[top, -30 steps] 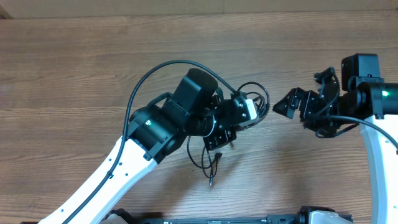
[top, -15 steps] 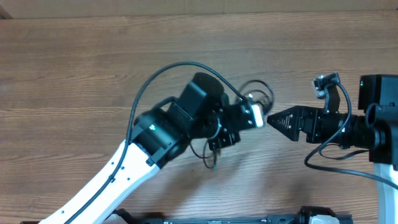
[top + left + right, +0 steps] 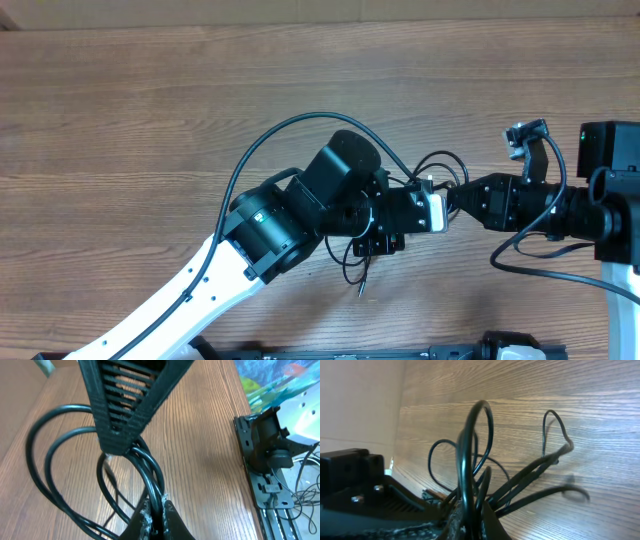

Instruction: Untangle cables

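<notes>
The cables [image 3: 438, 161] are thin black cords, held between both grippers above the wooden table [image 3: 120, 110]. My left gripper [image 3: 436, 208] is shut on a few strands [image 3: 150, 467], which run up from between its fingertips [image 3: 156, 506]. My right gripper [image 3: 456, 197] meets it tip to tip and is shut on the same bunch. Loops [image 3: 466, 460] fan out from the right gripper's tips [image 3: 470, 512] in the right wrist view. A loose end with a small plug [image 3: 362, 291] hangs below the left gripper. The right finger [image 3: 125, 405] shows ribbed in the left wrist view.
The left arm's own thick black cable [image 3: 260, 150] arcs over its wrist. A black rail with brackets [image 3: 265, 460] runs along the table's near edge. Both arms crowd the middle right of the table.
The right gripper has swung round, risen and shut on the bunch. The left arm has carried the cables to the right.
</notes>
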